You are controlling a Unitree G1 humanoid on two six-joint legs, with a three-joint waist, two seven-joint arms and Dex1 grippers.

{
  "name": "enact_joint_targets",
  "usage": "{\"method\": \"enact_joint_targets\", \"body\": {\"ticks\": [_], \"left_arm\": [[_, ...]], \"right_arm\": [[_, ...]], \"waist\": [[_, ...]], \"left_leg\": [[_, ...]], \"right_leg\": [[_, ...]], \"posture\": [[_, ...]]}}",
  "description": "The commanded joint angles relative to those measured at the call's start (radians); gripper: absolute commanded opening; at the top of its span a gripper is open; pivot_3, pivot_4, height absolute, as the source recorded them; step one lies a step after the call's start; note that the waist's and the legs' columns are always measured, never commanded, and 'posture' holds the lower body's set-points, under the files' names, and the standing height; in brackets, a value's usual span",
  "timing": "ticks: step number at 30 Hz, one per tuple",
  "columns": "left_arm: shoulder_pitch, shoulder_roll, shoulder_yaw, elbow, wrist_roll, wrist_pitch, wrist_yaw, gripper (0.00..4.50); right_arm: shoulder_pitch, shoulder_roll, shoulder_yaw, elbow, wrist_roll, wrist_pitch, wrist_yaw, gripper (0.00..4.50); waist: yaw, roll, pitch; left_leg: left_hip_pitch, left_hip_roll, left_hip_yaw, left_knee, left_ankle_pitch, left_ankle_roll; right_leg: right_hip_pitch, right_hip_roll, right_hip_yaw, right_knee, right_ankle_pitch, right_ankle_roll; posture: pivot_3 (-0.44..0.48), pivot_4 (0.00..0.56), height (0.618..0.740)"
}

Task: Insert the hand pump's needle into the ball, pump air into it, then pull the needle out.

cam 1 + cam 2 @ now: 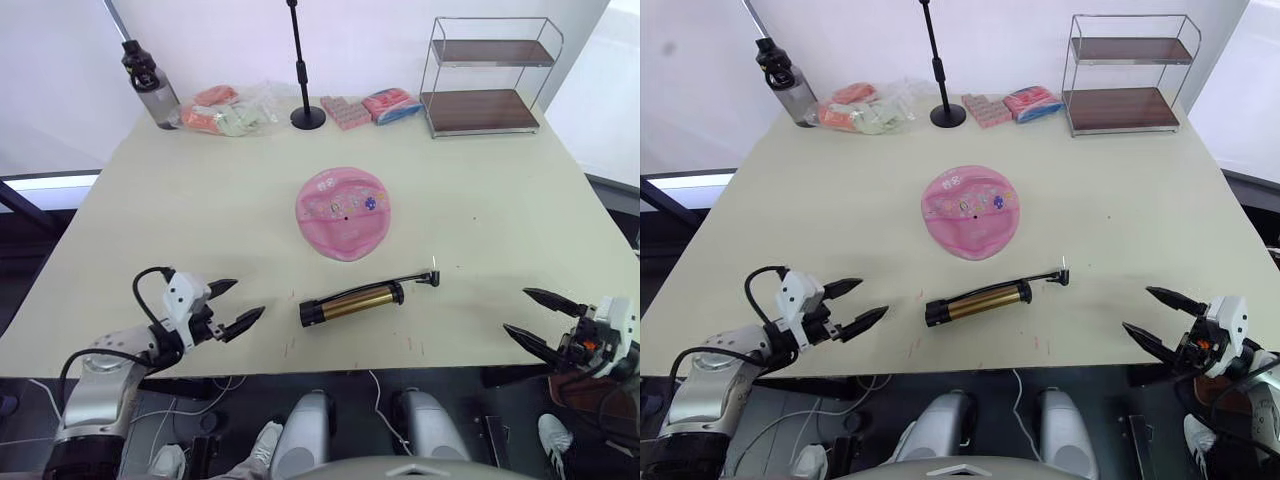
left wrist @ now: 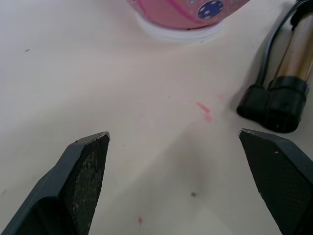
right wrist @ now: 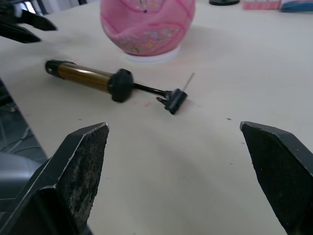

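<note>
The pink ball (image 1: 342, 213) sits on a white ring (image 3: 151, 55) at the table's middle, its black valve dot facing up. In front of it the gold hand pump (image 1: 352, 301) lies flat, its black hose running right to the needle (image 1: 435, 263), which points up and away from the ball. My left gripper (image 1: 248, 298) hovers open near the front edge, just left of the pump's black end cap (image 2: 274, 103). At the front right my right gripper (image 1: 515, 310) is open too, well right of the needle (image 3: 188, 81). Nothing is between either pair of fingers.
Along the far edge stand a grey water bottle (image 1: 150, 88), a bag of pink and green packets (image 1: 225, 110), a black stand (image 1: 305, 100), pink and blue packs (image 1: 370, 105) and a two-tier wire shelf (image 1: 485, 80). Bare table (image 1: 180, 220) surrounds the ball.
</note>
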Motion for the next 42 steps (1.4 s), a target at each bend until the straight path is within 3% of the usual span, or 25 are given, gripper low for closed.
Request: {"method": "enact_joint_targets", "body": {"ticks": [1,8,20,23,26,31,42], "left_arm": [[-0.069,0.009,-0.041,-0.001,-0.008,-0.017,-0.071,4.48],[-0.267,-0.03,-0.149,0.078,0.016,0.023,-0.123,4.48],[-0.473,-0.107,-0.325,0.218,0.14,0.027,-0.154,4.48],[-0.489,-0.124,-0.337,0.229,0.148,0.032,-0.154,3.8],[-0.497,-0.138,-0.351,0.225,0.155,0.041,-0.155,2.72],[-0.507,-0.175,-0.39,0.192,0.164,0.076,-0.162,2.72],[-0.56,-0.296,-0.463,0.225,0.268,0.092,-0.042,2.72]], "right_arm": [[0.004,-0.012,-0.015,-0.097,0.042,0.041,0.004,4.5],[-0.022,-0.019,-0.011,-0.2,0.052,0.115,-0.028,4.5],[-0.033,-0.015,-0.009,-0.259,0.043,0.137,-0.044,4.5],[-0.026,-0.015,-0.013,-0.27,0.046,0.138,-0.048,4.5],[-0.021,-0.017,-0.016,-0.275,0.048,0.138,-0.049,4.5],[-0.02,-0.014,-0.015,-0.279,0.046,0.134,-0.052,4.5],[-0.017,-0.002,-0.009,-0.27,0.027,0.112,-0.054,4.5]], "waist": [[0.0,0.0,0.0],[0.002,0.0,0.0],[0.001,0.0,0.0],[-0.002,0.0,0.0],[-0.002,0.0,0.0],[0.0,0.0,0.0],[0.001,0.0,0.0]], "left_leg": [[0.0,0.0,0.0,0.0,0.0,0.0],[-0.001,0.0,0.0,0.001,0.0,0.0],[-0.001,-0.002,-0.001,0.001,0.0,0.0],[-0.001,-0.002,0.0,0.002,0.0,0.0],[-0.001,-0.002,-0.001,0.001,0.0,0.0],[-0.001,-0.002,-0.001,0.002,0.0,0.0],[-0.001,-0.004,-0.001,0.003,0.0,0.0]], "right_leg": [[0.0,0.0,0.0,0.0,0.0,0.0],[0.0,0.001,0.0,0.001,0.0,0.0],[0.0,0.002,0.0,0.001,0.002,0.004],[0.0,0.002,0.0,0.001,0.002,0.004],[0.0,0.003,0.0,0.001,0.003,0.004],[0.0,0.002,0.0,0.001,0.003,0.004],[0.0,0.002,0.0,0.003,0.003,0.005]], "posture": [[0.0,0.15,0.74],[0.0,0.15,0.74],[0.0,0.15,0.74],[0.0,0.15,0.74],[0.0,0.15,0.74],[0.0,0.15,0.74],[0.0,0.15,0.74]]}}
